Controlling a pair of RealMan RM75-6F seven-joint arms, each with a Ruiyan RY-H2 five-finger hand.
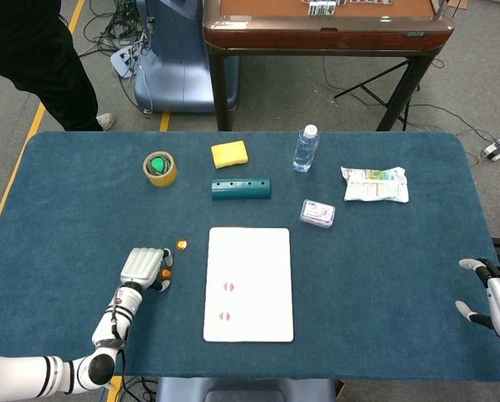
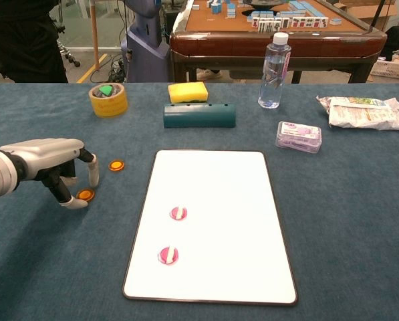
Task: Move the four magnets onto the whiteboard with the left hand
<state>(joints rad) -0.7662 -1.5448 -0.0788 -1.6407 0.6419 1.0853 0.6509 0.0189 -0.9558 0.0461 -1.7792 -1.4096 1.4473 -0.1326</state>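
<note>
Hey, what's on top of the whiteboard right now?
Two pink magnets lie on the whiteboard, both in its left half toward the near end. Two orange magnets are still off it on the cloth, the nearer one partly covered by the left hand.

Even, diffuse overhead light in both views, bright enough with no hard shadows. Only a soft shadow under the left hand in the chest view. The whiteboard reads clean white with no blown glare, and the water bottle shows mild highlights. Focus is sharp across the table. Head view edges look slightly barrel-distorted, probably. The background floor is a bit softer.
</note>
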